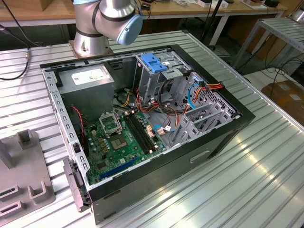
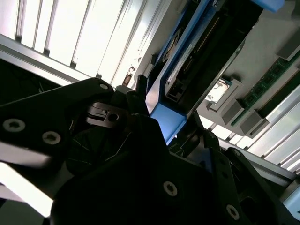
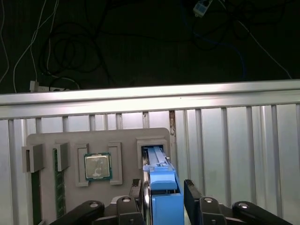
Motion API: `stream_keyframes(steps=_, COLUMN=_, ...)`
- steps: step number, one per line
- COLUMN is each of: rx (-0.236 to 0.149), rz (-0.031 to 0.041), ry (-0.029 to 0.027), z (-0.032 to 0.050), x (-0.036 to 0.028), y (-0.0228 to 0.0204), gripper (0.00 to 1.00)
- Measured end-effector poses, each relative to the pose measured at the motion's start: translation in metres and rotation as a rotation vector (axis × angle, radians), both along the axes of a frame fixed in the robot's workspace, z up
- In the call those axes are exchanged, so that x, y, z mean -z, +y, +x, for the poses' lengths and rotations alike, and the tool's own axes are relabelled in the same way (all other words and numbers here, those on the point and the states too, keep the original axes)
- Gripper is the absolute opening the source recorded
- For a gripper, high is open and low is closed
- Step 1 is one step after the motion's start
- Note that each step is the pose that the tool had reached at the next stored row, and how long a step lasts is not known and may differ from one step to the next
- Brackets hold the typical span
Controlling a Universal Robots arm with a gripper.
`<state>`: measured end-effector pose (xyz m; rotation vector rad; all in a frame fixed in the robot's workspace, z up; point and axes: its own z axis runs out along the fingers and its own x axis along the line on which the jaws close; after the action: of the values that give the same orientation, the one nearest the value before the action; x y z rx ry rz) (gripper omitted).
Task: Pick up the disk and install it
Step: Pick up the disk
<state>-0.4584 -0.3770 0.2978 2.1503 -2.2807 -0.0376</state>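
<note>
The disk [image 3: 165,201] stands on edge in a slot of the grey holder tray [image 3: 126,140], its blue plastic frame facing the first wrist camera. My gripper [image 3: 163,185] straddles it, one black side close against each face of the disk. The second wrist view has the blue frame [image 2: 165,119] right beside the dark gripper body. In the exterior view the open computer case [image 1: 142,118] lies on the slatted metal table, with the tall grey drive cage and its blue handle [image 1: 154,64] at the back.
On the tray, a processor chip [image 3: 97,166] and a memory stick [image 3: 58,187] sit in their own recesses. Part of the tray [image 1: 23,185] lies at the exterior view's left. The arm's base [image 1: 104,19] stands behind the case. Cables [image 1: 190,95] crowd the case's right side.
</note>
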Motion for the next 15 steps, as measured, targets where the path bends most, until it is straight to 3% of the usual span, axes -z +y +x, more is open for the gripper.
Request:
stream_keyframes(steps=2, rx=0.0, rz=0.0, ry=-0.0001, z=0.0, x=0.0001, y=0.0, gripper=0.39)
stream_keyframes(steps=15, rx=0.0, rz=-0.0001, ry=0.0, z=0.0, x=0.0003, y=0.0, gripper=0.37)
